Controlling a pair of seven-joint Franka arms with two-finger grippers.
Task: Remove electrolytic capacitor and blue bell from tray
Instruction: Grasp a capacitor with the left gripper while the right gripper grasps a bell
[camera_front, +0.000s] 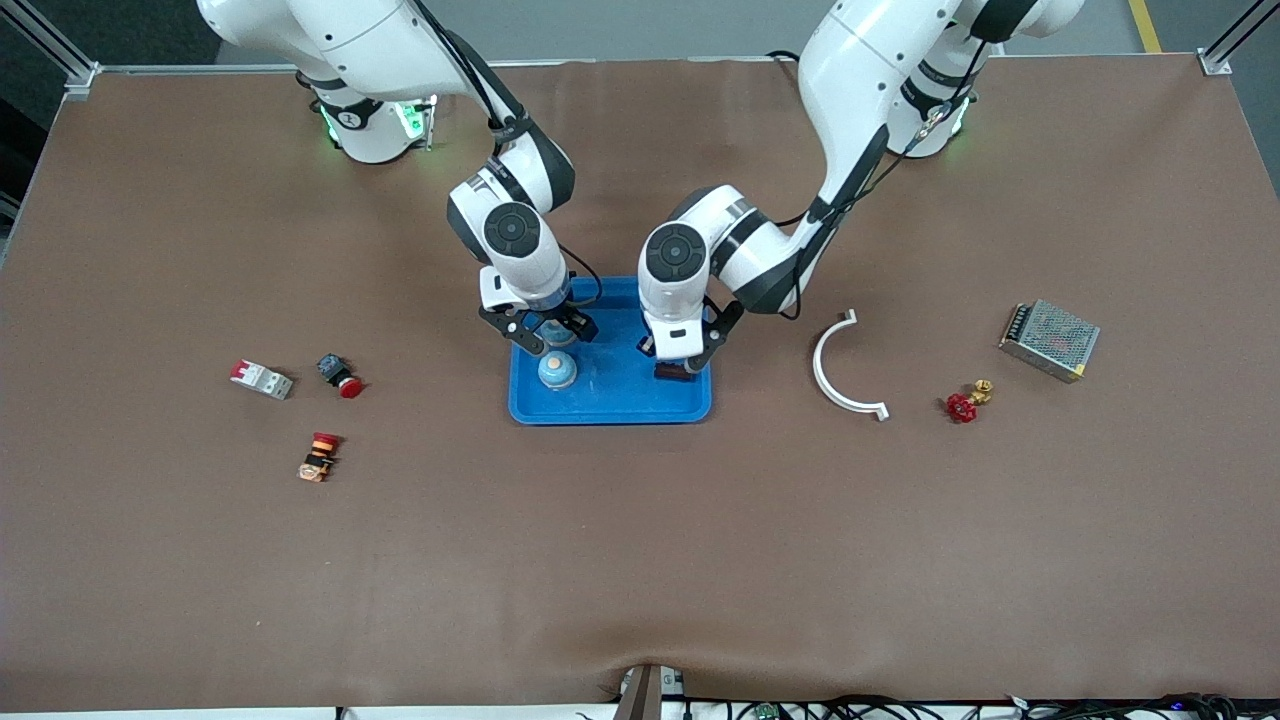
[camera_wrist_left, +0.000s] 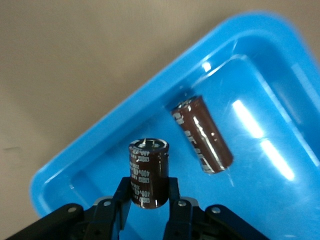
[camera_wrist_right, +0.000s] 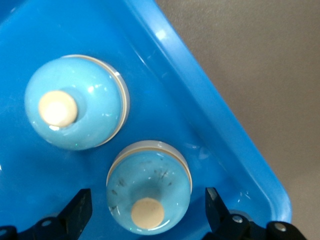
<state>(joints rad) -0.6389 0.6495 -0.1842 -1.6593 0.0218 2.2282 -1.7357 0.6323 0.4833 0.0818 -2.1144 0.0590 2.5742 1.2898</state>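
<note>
While both arms work over the blue tray (camera_front: 610, 405) at the middle of the table, each gripper has its own target. Going from the right arm's end of the table: a small white breaker (camera_front: 262, 379), a red-capped switch (camera_front: 340, 376) and an orange-and-red push button (camera_front: 320, 456) lie well apart from the tray.

The right gripper (camera_front: 548, 335) hangs low over the tray's end toward the right arm, its fingers (camera_wrist_right: 80, 212) spread wide. In the right wrist view one blue bell (camera_wrist_right: 149, 192) sits upright directly between the spread fingers, button upward, with clear gaps on either side; a second bell (camera_wrist_right: 75, 102) stands just beside it, nearer the front camera. The move turns on that alignment: the jaws straddle the bell, so I judge they need only close.

The left gripper (camera_front: 683, 362) is over the tray's end toward the left arm, its fingers (camera_wrist_left: 175, 212) pinching an electrolytic capacitor (camera_wrist_left: 148, 172) upright, long axis vertical, leads up. Another capacitor (camera_wrist_left: 202, 135) lies on its side on the tray floor close by. A straight lift should clear it and the rim.

Toward the left arm's end lie a white curved bracket (camera_front: 838, 372), a red valve handle (camera_front: 962, 406) with a brass fitting (camera_front: 983, 390), and a metal power supply (camera_front: 1050, 339).
</note>
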